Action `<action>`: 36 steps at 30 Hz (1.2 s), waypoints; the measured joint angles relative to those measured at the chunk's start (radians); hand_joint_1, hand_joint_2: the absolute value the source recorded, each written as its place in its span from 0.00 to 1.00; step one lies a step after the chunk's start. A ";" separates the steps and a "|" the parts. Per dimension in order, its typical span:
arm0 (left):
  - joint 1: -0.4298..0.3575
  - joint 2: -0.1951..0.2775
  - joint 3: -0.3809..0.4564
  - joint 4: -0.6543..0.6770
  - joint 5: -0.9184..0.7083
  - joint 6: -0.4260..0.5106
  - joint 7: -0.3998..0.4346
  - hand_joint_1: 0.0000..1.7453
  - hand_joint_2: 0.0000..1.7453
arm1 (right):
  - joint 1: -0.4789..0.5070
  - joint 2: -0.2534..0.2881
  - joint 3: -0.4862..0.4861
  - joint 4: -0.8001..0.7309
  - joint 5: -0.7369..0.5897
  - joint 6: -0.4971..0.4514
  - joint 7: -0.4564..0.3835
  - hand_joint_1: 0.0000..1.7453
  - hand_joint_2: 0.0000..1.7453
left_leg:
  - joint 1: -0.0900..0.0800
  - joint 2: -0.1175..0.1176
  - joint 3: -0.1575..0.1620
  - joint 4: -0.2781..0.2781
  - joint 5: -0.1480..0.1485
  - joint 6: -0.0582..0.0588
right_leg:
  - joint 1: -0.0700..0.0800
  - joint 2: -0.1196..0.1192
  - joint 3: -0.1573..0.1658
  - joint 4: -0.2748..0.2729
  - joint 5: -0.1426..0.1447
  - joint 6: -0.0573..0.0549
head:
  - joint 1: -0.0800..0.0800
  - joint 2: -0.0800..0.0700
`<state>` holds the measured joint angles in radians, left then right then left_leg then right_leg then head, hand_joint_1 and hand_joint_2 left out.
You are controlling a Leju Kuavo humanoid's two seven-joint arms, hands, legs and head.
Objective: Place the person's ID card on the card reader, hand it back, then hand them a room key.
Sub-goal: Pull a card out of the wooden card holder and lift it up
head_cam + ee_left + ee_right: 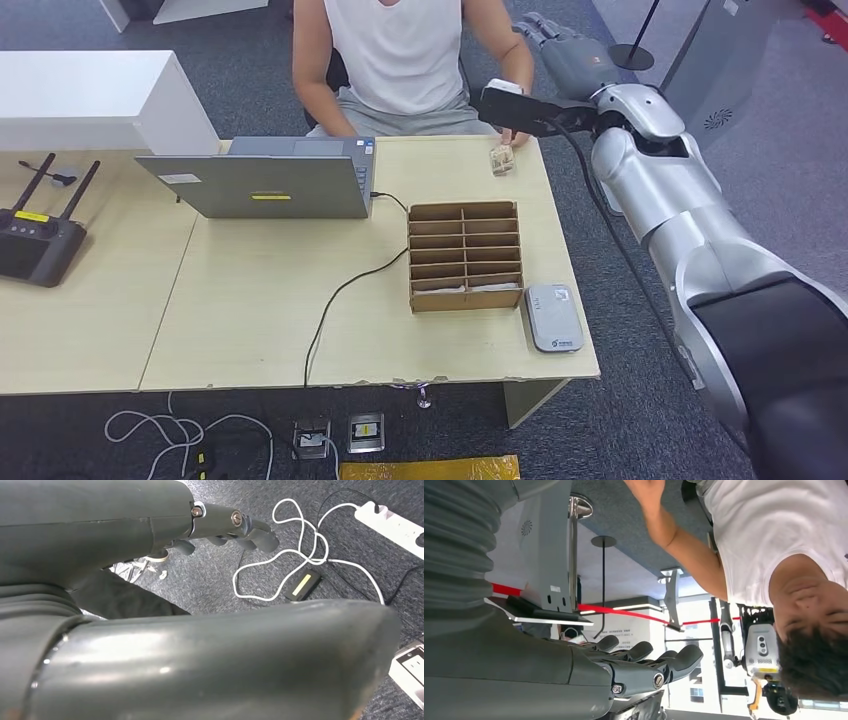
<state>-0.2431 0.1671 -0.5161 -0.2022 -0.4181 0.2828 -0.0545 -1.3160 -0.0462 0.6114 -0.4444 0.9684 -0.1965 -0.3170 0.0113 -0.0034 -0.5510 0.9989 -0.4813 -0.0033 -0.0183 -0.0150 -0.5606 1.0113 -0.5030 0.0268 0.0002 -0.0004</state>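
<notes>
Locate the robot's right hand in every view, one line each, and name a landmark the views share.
Head view: right hand at the upper right, raised beside the person.
Left wrist view: not in it.
Right wrist view: right hand along the lower middle, nothing in it.
Shared landmark: the person's white top.

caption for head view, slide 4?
Right hand raised toward seated person; card reader beside cardboard organizer.

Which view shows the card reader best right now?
The head view: the card reader lies in full sight near the table's front right corner, beside the cardboard organizer. The left wrist view looks at floor cables, the right wrist view at the person; neither helps.
</notes>
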 joint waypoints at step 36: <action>0.111 -0.006 0.023 0.001 0.093 0.094 -0.016 0.00 0.00 | 0.784 -0.257 -0.130 -1.054 -0.347 0.358 0.281 0.00 1.00 | 0.002 0.002 0.003 0.000 -0.002 -0.001 | 0.001 0.003 0.003 -0.002 0.000 -0.001 | 0.000 0.000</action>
<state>-0.1324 0.1610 -0.4936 -0.2014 -0.3246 0.3766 -0.0706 -0.5320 -0.3030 0.4818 -1.4985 0.6211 0.1613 -0.0357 0.0129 -0.0013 -0.5482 0.9984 -0.4829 -0.0046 -0.0169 -0.0119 -0.5580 1.0094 -0.5035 0.0262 0.0002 -0.0004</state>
